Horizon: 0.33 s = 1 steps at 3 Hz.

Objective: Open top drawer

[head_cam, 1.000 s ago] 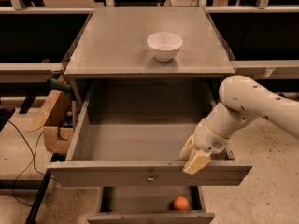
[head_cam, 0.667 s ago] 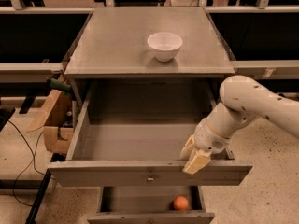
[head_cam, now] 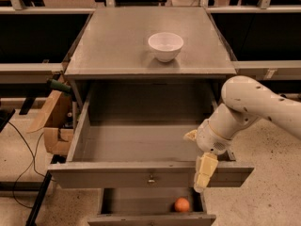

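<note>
On the worktop: a white bowl [head_cam: 165, 46] stands upright, right of the middle and toward the front; the worktop [head_cam: 113, 51] is the flat grey top of a grey cabinet.
Room: a speckled pale floor [head_cam: 268, 197] lies around the cabinet; long dark benches run off to either side behind it.
Left of the cabinet: an open cardboard box [head_cam: 57, 131] sits on the floor just beside the cabinet's side, and a black cable [head_cam: 22, 147] loops over the floor further left.
Top drawer: the top drawer [head_cam: 117, 173] stands wide open, directly under the worktop, reaching out toward the camera.
Long axis: its front panel runs left to right across the view; its side walls run back into the cabinet.
Facing: the front panel faces the camera, with a small brass knob [head_cam: 151, 178] at its centre; the deep grey inside opens upward.
Lower drawer: the lower drawer [head_cam: 150, 218] beneath is narrower and partly open, with a small orange ball [head_cam: 182, 204] lying in it toward the right.
Arm: the white arm [head_cam: 256, 102] comes in from the right edge and bends down to the top drawer's front right corner.
Tool: the tool [head_cam: 203, 169] hangs pointing down at the right end of the front panel, its tan tip lying over the panel's top edge and outer face, well right of the knob.
Tool state: it is apart.
</note>
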### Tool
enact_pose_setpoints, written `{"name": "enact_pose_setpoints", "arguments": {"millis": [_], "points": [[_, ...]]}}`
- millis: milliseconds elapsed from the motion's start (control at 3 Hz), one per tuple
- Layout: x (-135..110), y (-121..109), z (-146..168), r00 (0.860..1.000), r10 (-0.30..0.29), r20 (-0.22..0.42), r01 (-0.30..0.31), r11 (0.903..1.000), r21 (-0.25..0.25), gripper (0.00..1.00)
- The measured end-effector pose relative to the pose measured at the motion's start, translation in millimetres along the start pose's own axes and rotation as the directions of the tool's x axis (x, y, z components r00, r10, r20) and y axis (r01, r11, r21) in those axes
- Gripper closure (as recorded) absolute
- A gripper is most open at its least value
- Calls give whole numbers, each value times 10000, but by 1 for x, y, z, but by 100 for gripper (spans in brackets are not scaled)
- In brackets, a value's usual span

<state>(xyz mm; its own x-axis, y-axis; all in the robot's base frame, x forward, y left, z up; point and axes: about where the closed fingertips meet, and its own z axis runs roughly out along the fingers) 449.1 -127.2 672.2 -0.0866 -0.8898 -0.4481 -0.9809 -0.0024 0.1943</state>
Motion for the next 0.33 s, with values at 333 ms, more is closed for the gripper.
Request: {"name": "enact_pose_setpoints", "arguments": {"millis": [333], "points": [[0,0,0,10000,0,0,0,10000,0,0]]}}
